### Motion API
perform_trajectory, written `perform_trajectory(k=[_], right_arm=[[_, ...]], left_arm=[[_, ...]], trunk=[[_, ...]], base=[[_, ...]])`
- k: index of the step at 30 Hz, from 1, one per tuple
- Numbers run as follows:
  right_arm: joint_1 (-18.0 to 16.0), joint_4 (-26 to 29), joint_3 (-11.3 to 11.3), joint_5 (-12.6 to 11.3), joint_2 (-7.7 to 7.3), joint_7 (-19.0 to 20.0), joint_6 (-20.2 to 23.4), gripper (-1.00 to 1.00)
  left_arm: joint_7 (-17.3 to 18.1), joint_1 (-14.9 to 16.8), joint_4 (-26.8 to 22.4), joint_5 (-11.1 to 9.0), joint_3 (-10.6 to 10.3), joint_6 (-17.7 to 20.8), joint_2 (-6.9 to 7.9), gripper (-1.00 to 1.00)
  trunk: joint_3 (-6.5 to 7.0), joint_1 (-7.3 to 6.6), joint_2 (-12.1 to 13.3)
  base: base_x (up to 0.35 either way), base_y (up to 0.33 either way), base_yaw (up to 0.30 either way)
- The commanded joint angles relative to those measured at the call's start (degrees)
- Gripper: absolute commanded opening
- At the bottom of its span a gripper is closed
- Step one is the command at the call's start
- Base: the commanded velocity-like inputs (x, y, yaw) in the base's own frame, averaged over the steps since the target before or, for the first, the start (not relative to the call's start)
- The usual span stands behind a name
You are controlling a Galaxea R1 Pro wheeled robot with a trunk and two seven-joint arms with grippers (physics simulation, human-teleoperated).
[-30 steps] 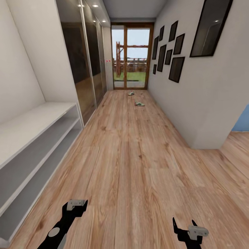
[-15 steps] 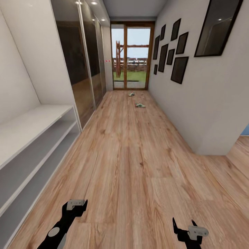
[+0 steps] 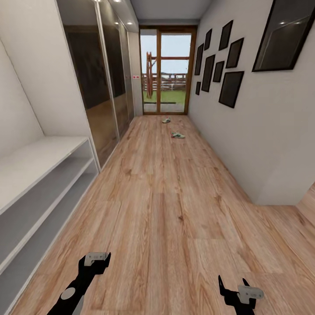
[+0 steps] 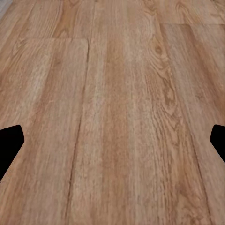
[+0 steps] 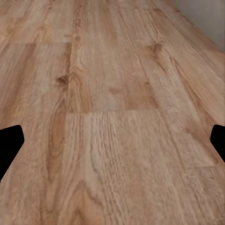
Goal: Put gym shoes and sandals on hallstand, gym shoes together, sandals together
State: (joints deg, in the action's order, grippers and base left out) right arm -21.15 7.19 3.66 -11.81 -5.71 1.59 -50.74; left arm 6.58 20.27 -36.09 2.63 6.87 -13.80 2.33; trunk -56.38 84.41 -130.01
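camera moved forward down the corridor, so my whole head view has shifted. the white shelf unit point(image 3: 39, 183) on my left sits lower and further out of frame than before. right wall corner point(image 3: 280, 203) slid down and outward, the blue patch past it gone from view. the two gym shoes point(image 3: 177, 135) far ahead read slightly lower and a bit bigger. picture frames point(image 3: 231, 89) crept up and outward.

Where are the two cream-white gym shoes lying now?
In the head view, the two cream-white gym shoes lie far down the wood-plank corridor floor, near the glass door.
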Motion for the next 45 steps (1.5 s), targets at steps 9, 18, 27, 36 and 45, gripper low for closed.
perform_trajectory(k=[9,18,27,36,45], right_arm=[[0.0,0.0,0.4,-0.6,-0.05,0.2,-0.2,1.0],[0.0,0.0,0.4,-0.6,-0.03,0.2,-0.2,1.0],[0.0,0.0,0.4,-0.6,0.0,0.2,-0.2,1.0],[0.0,0.0,0.3,-0.6,-0.08,0.2,-0.2,1.0],[0.0,0.0,0.3,-0.6,-0.09,0.2,-0.2,1.0]], left_arm=[[0.5,0.0,0.0,0.3,0.3,-0.2,-0.04,1.0],[0.5,0.0,0.0,0.3,0.3,-0.2,-0.04,1.0],[0.5,0.0,0.0,0.3,0.4,-0.2,-0.04,1.0],[0.5,0.0,0.0,0.3,0.3,-0.2,-0.04,1.0],[0.5,0.0,0.1,0.3,0.4,-0.2,-0.04,1.0]], trunk=[[-0.05,0.02,0.0],[-0.05,0.02,0.0],[-0.05,0.02,0.0],[-0.05,0.02,0.0],[-0.05,0.02,0.0]], base=[[0.338,0.0,0.0],[0.337,0.0,0.0],[0.337,0.0,0.0],[0.338,0.0,0.0],[0.338,0.0,0.0]])
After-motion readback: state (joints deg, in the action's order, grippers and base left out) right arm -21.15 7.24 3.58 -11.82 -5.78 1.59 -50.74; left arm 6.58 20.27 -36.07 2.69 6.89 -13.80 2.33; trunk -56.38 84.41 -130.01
